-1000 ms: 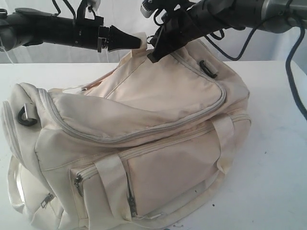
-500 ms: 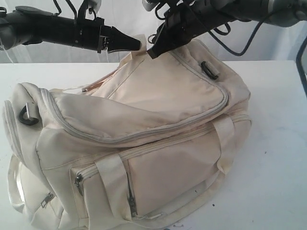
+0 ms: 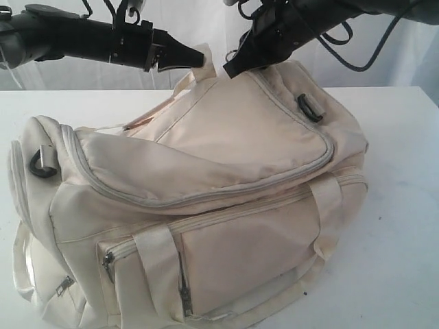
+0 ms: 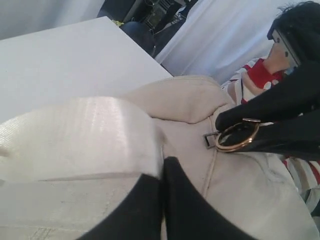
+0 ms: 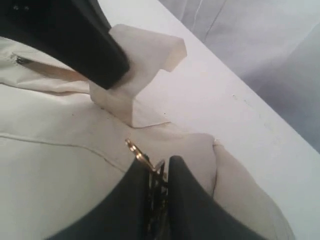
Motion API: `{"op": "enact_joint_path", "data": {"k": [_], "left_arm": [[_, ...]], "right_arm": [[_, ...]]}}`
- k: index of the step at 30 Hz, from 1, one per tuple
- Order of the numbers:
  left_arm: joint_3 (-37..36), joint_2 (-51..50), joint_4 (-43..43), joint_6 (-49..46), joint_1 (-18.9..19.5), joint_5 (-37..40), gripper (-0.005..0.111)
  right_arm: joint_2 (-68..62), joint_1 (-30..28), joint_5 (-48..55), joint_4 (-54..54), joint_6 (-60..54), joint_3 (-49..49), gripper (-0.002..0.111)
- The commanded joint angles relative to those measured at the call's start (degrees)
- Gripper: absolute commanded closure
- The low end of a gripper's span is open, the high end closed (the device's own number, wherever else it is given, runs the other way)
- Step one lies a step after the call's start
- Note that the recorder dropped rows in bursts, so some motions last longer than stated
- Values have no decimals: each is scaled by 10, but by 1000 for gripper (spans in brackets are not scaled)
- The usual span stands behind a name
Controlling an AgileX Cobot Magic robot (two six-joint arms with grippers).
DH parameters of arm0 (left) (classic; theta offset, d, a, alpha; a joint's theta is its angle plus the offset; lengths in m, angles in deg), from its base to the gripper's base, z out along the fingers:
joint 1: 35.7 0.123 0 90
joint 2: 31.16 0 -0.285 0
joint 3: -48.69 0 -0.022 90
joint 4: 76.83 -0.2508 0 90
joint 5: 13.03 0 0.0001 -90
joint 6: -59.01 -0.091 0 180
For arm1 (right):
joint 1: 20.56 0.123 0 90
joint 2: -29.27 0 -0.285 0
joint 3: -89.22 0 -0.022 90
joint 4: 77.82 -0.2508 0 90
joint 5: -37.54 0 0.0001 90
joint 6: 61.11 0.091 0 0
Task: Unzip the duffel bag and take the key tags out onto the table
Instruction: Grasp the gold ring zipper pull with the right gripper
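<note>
The right gripper (image 5: 159, 167) is pinched tight on a small gold ring (image 5: 142, 156). The ring hangs from the zip at the top back of the bag (image 3: 226, 137). Just beside it, the left gripper (image 4: 163, 170) is closed flat on the white handle (image 4: 80, 135) and holds it up.

This looks like the start of the unzipping. The grey zip (image 3: 206, 195) is shut all along the front of the lid. To do it well, the right gripper should pull the ring along the line of the zip and follow its curve, not tug up or to the side. The left gripper should hold the handle firm and pull a little the other way. That makes the cloth tight, so the zip does not bunch up.

The left arm reaches in almost level from the left. The right arm slopes down from the upper right. Their tips sit close together over the bag.

The bag lies on the white table (image 3: 401, 205). The key tags cannot be seen; they are likely inside.
</note>
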Motion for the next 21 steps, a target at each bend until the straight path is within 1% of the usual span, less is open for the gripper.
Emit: {"op": "enact_joint_path", "data": {"k": [1, 2, 5, 9, 13, 18, 21], "left_arm": [[3, 12, 15, 4, 2, 15, 107], [3, 12, 15, 3, 2, 19, 107], [3, 12, 15, 1, 2, 22, 107], [3, 12, 14, 0, 2, 26, 107], [3, 12, 11, -6, -5, 28, 107], [3, 10, 4, -13, -16, 18, 107], [3, 6, 4, -13, -15, 16, 107]], "right_arm": [[14, -7, -23, 13, 3, 2, 108], [13, -7, -53, 10, 3, 2, 108], [5, -6, -80, -2, 3, 2, 108], [-20, -6, -65, -23, 3, 2, 108], [-25, -4, -30, -31, -24, 2, 107], [-25, -4, 53, -46, -78, 2, 96], [-25, -4, 73, -46, -98, 2, 88]]}}
